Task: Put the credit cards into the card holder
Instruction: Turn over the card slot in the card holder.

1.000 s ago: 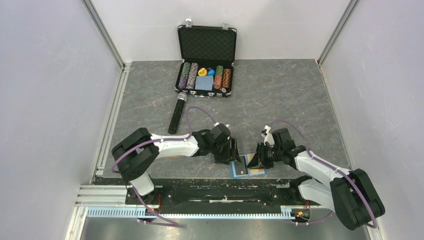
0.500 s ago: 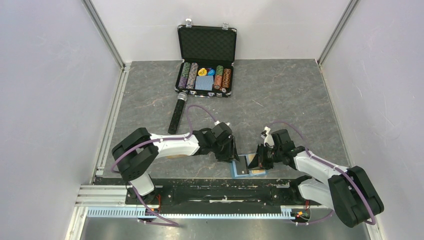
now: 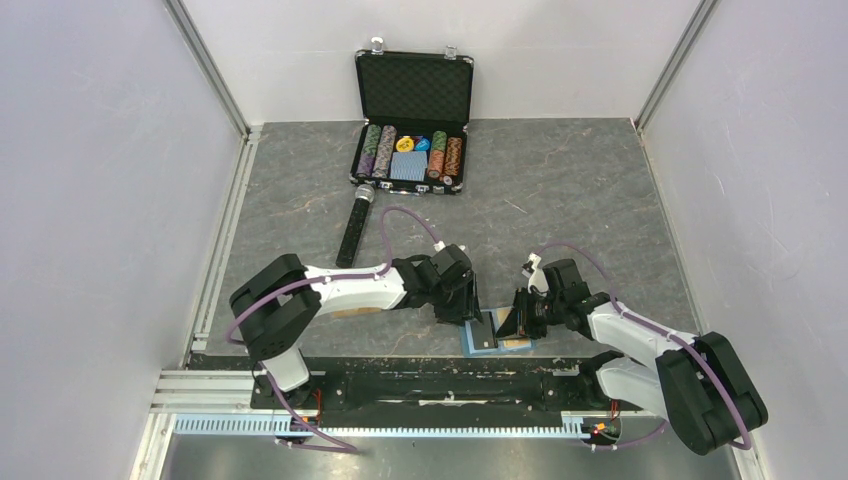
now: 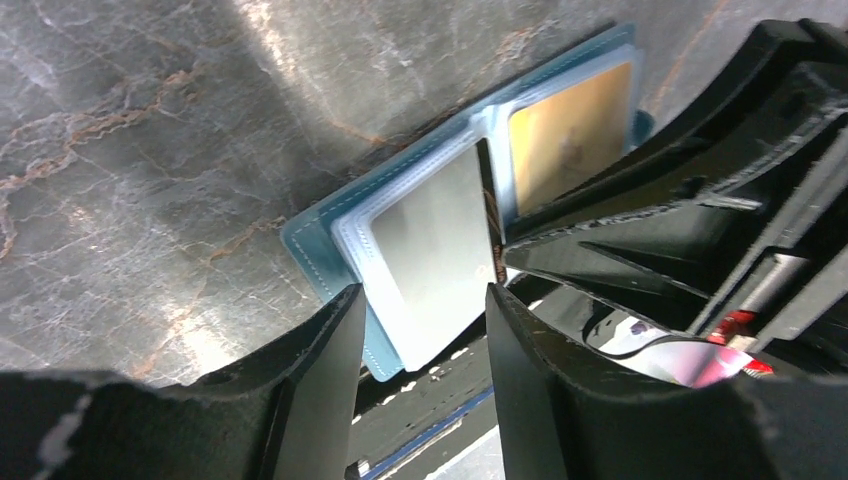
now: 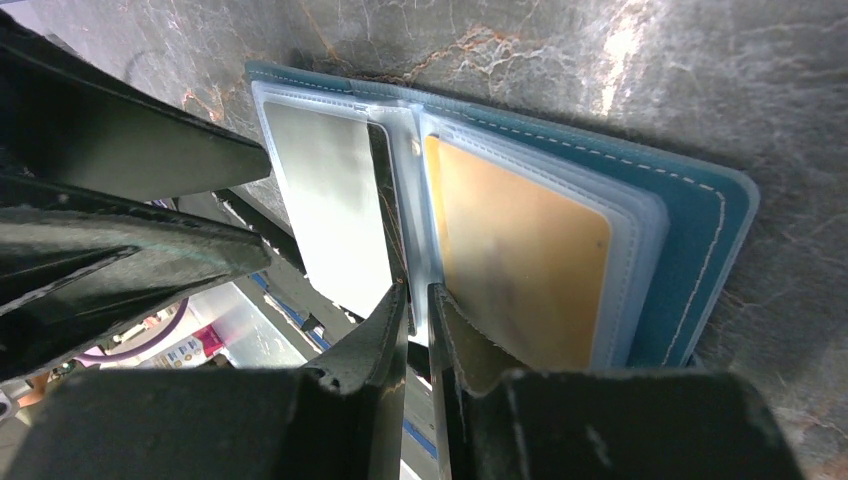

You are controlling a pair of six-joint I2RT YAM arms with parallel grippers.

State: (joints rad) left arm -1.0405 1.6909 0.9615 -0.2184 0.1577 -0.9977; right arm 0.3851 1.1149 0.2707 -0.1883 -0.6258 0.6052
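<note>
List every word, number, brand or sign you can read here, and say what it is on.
No text can be read in any view.
Card in the card holder: plain orange face, blurred, no print legible.
Chips in the case: markings too small to read.
Sticker below the table edge: print blurred.

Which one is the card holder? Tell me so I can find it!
Look at the table's near edge, between the two sets of black fingers. The card holder lies open there: the only teal-blue booklet, with clear sleeves and a gold card inside.
</note>
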